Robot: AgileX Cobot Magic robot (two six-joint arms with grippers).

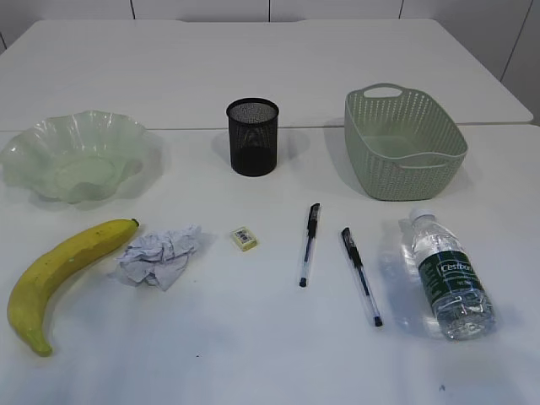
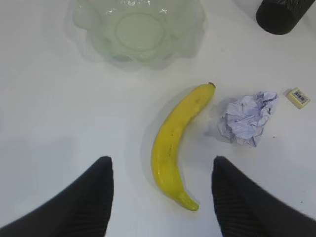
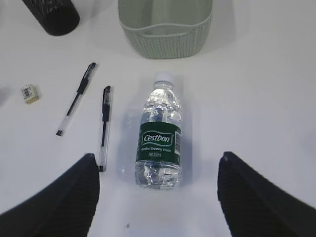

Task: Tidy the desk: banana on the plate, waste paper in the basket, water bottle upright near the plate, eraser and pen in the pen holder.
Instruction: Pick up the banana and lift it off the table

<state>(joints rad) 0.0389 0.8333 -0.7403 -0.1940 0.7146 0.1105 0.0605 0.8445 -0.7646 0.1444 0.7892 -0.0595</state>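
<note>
Exterior: I see banana point(image 1: 63, 274), paper point(image 1: 159, 256), eraser point(image 1: 244, 239), two pens point(image 1: 309, 244) point(image 1: 361, 275) and bottle point(image 1: 445, 275) lying on the table point(image 1: 253, 354); plate point(image 1: 76, 156), holder point(image 1: 252, 136), basket point(image 1: 403, 143) behind.

Left wrist: left gripper point(image 2: 162, 197) partly open, empty, above the banana.

Right wrist: right gripper point(image 3: 158, 192) spread wide, empty, above the lying bottle.

White table point(image 1: 270, 363), banana point(image 1: 59, 270), crumpled paper point(image 1: 159, 255), eraser point(image 1: 244, 239), pens point(image 1: 309, 245), bottle point(image 1: 445, 274)
</note>
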